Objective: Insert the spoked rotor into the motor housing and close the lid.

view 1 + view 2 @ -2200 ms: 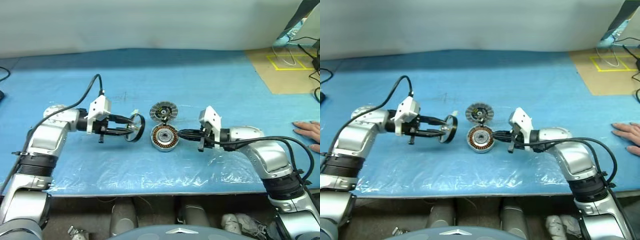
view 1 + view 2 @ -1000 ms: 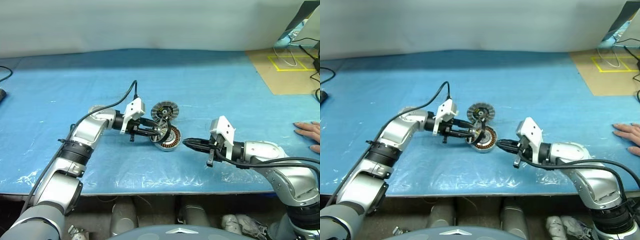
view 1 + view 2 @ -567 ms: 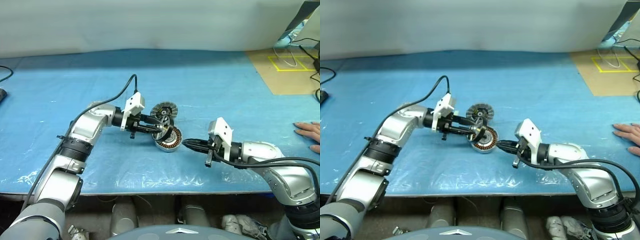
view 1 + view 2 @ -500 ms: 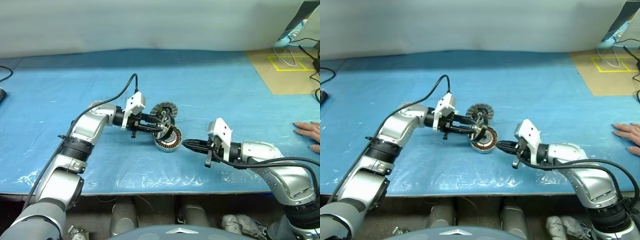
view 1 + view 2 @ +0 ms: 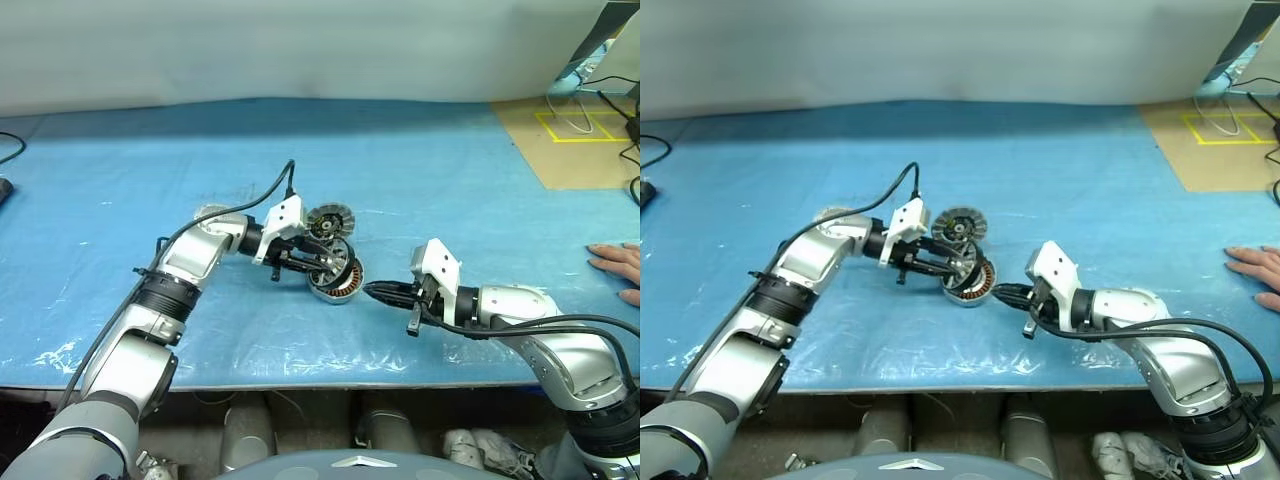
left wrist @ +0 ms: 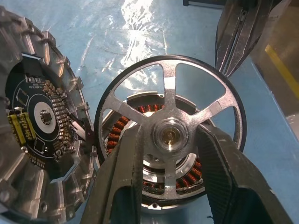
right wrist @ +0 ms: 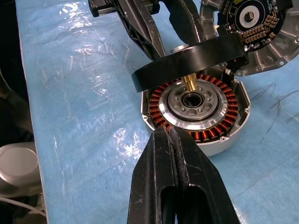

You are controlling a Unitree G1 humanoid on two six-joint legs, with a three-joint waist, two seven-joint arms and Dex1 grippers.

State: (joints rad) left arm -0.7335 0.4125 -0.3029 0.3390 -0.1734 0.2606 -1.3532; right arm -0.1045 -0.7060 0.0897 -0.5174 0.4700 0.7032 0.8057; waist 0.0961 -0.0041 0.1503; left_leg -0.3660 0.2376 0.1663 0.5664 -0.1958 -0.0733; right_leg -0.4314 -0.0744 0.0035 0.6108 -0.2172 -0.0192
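Observation:
The motor housing [image 5: 338, 284] lies on the blue table, its copper windings and silver hub [image 7: 194, 105] facing up. Just above it, my left gripper [image 5: 332, 262] is shut on the spoked rotor [image 6: 170, 135]. The rotor's black rim [image 7: 187, 63] hangs tilted over the housing, and its brass shaft points at the hub. Circuit-board side up, the lid [image 5: 327, 222] lies touching the housing's far edge. My right gripper [image 5: 372, 291] is shut and empty, its tips a little off the housing's right side.
A person's hand [image 5: 615, 265] rests on the table at the far right. A tan board [image 5: 570, 140] with yellow tape lies at the back right. Crinkled clear plastic [image 5: 250, 340] covers the table's near part, close to the front edge.
Since the earliest frames my left gripper has carried the rotor rightward, from over open table to above the housing. My right gripper has drawn back from the housing's side. Over the last second little has shifted.

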